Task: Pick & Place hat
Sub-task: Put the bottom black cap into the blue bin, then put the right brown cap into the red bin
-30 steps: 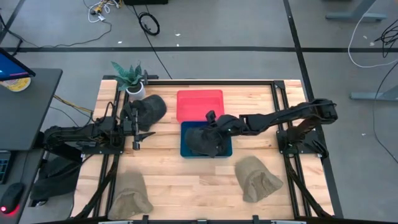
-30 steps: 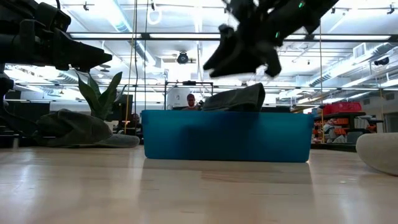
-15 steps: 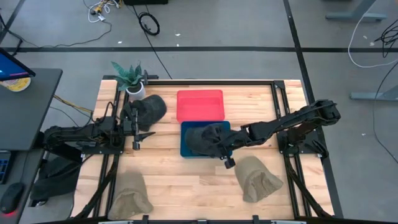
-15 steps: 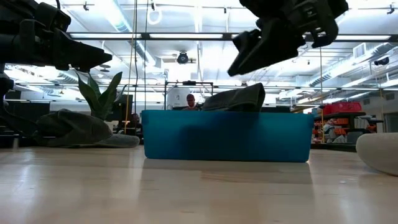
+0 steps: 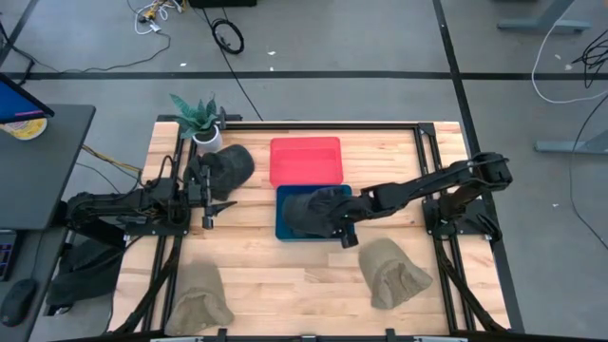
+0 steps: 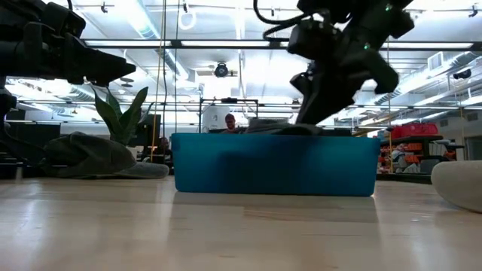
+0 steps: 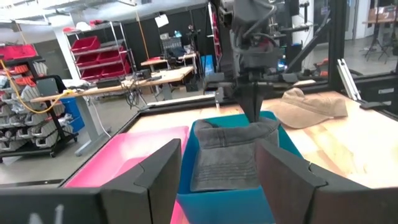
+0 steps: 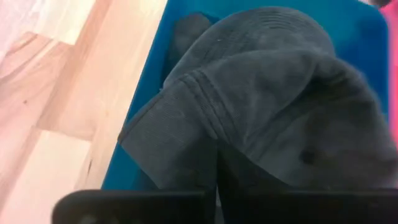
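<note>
A dark grey hat (image 5: 312, 211) lies in the blue bin (image 5: 282, 233) at the table's middle. My right gripper (image 8: 216, 182) reaches in from the right and slants down onto the hat's right part, fingers shut; the left wrist view also shows this gripper (image 7: 254, 118). In the low view the hat (image 6: 280, 129) barely tops the bin's rim. My left gripper (image 7: 217, 180) waits open at the table's left, level, pointing at the bin. A second dark hat (image 5: 228, 165) rests on the table by the plant. My right gripper presses its shut fingertips (image 7: 255, 111) down on the hat's crown (image 8: 205, 134), on the side toward the table's right. It comes slanting down from the right. The hat lies inside the bin. Whether cloth sits between the fingers, I cannot tell.
A red bin (image 5: 306, 160) stands just beyond the blue one. Two tan hats lie near the front edge, one at the left (image 5: 199, 296) and one at the right (image 5: 391, 271). A potted plant (image 5: 198, 119) stands at the far left corner.
My right gripper has swung from over the bin's far side toward its near right corner, rolled, tipped down and sunk onto the hat while shutting. The hat's raised part, which stood above the bin's rim, now lies pushed down to about rim height.
</note>
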Robot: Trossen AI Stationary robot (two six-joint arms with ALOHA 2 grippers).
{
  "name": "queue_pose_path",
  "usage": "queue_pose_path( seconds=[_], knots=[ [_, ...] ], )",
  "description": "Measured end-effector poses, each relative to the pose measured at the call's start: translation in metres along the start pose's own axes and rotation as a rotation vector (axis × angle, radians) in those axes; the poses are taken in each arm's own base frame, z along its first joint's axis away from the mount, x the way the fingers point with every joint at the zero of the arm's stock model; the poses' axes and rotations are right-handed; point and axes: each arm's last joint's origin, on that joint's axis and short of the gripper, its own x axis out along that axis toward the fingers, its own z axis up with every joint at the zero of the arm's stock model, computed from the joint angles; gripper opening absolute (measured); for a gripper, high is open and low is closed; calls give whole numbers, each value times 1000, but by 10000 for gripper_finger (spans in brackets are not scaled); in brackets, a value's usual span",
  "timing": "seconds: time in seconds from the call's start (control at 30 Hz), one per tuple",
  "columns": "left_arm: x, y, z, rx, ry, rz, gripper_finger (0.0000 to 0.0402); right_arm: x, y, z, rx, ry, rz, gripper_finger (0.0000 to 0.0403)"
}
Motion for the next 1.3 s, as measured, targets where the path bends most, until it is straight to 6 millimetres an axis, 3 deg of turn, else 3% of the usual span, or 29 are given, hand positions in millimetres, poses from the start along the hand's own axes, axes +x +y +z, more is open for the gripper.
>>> queue_pose_path(
  seconds=[0.3, 0.5, 0.73, 1.0, 1.3],
  knots=[
    [0, 0, -1, 1, 9, -2, 206, 21, 3, -7, 3, 48, 53, 7],
    [0, 0, -1, 1, 11, -3, 206, 12, 1, -3, 9, 20, 39, 8],
    [0, 0, -1, 1, 8, -2, 206, -7, -1, 4, 16, -45, 27, 35],
    [0, 0, -1, 1, 8, -2, 206, -37, 12, 10, 39, -98, 51, 98],
    [0, 0, -1, 1, 8, -2, 206, -50, 56, -5, 178, 90, 148, 203]
  ],
)
